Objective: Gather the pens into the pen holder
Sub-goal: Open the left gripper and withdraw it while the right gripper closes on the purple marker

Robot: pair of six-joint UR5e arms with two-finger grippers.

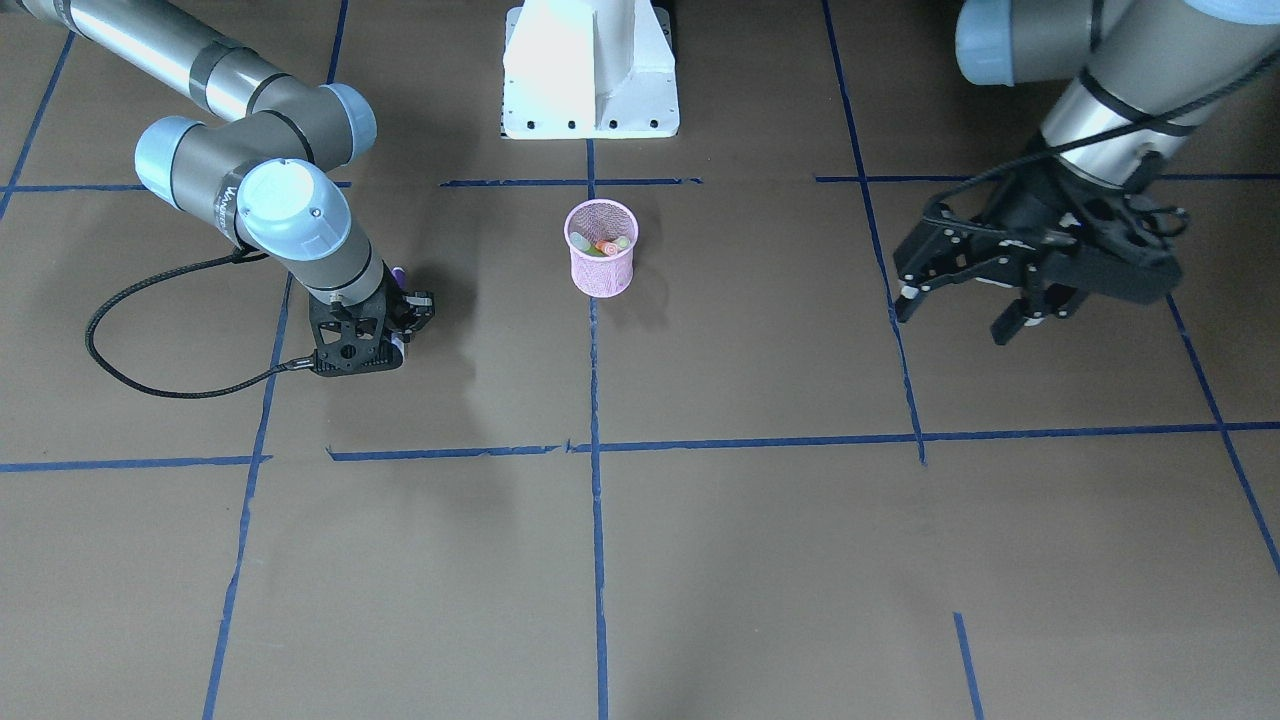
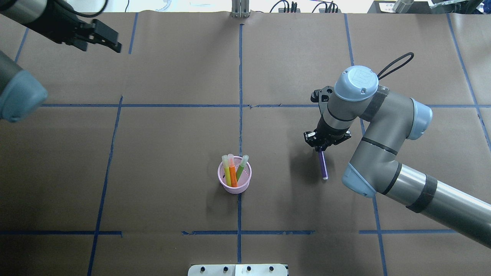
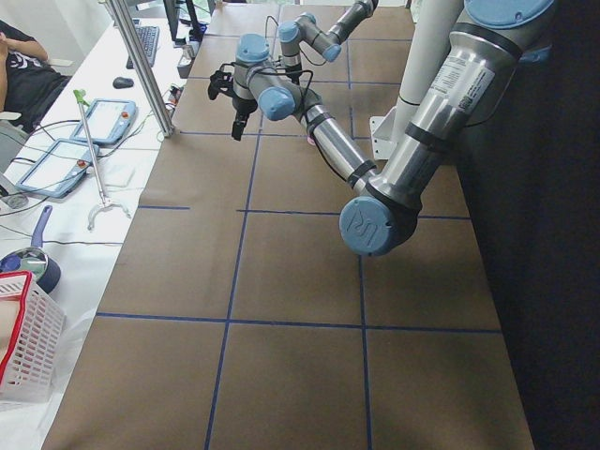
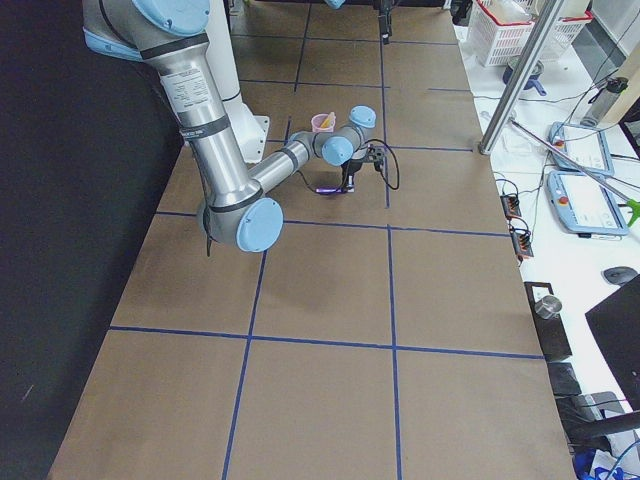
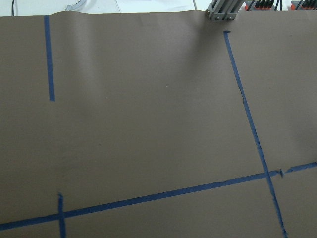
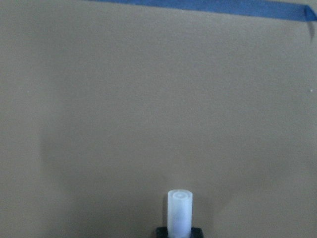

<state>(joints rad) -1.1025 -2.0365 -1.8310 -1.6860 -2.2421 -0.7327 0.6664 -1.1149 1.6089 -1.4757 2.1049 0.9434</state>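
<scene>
The pink mesh pen holder [image 2: 231, 187] [image 1: 600, 272] stands near the table's middle with three pens upright in it: yellow [image 2: 227, 172], orange [image 2: 232, 172] and green [image 2: 241, 168]. The purple pen [image 2: 323, 165] lies low over the table to the holder's right. My right gripper [image 2: 320, 148] [image 1: 405, 310] points down and is shut on the pen's far end. The pen's pale cap [image 6: 179, 210] sticks out in the right wrist view. My left gripper [image 2: 101, 48] [image 1: 955, 322] is open and empty, raised far off at the table's far left.
The white robot base [image 1: 590, 70] stands at the near edge in front of the holder. Blue tape lines [image 2: 240, 96] grid the brown table. A cable loop [image 1: 150, 370] hangs from the right wrist. Tablets [image 4: 590, 205] and a basket [image 3: 23, 337] sit off the table's ends.
</scene>
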